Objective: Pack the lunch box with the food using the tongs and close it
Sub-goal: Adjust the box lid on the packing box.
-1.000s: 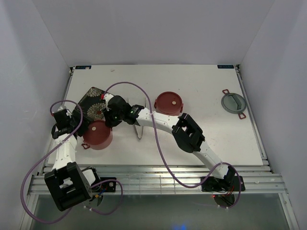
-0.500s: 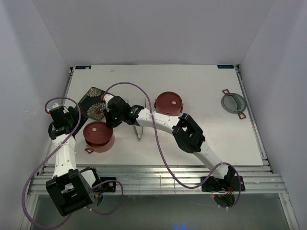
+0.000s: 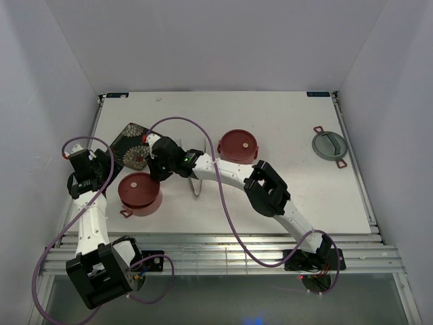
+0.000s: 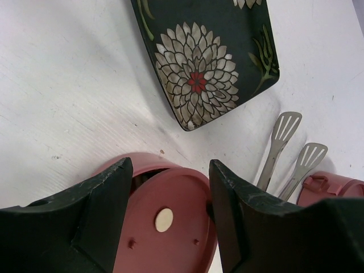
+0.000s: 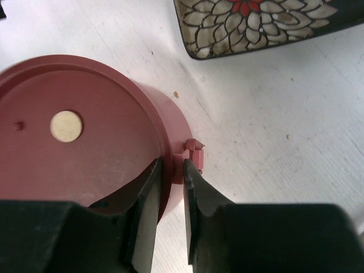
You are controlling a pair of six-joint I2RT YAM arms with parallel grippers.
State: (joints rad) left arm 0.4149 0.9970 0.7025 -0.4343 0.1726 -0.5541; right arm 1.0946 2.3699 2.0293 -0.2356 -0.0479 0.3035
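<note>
**A:** Dusty-red round lunch box tier (image 5: 96, 85), flat lid on with a cream dot in the middle. The right pincer (image 5: 172, 170) has its fingers nearly pressed together over the rim, one over the lid's edge and one outside, right beside the small side handle (image 5: 195, 149). Looks like a pinch on the rim to me. How would you play it?

**B:** Keep that pinch snug on the rim so the tier can't twist, then move it slow and level. The left pincer (image 4: 169, 176) is spread wide with nothing in it, hanging right above the same lid. I'd either pull it clear or use it to steady the opposite side.

**A:** And the thin silver metal tongs (image 4: 284, 136)?

**B:** Lying on the table just past the left pincer's right finger, nobody holding them. The dark square floral plate (image 4: 205, 62) sits further ahead of it. I can't spot any food pieces in any view, so my guess is we're into the closing part.
</note>
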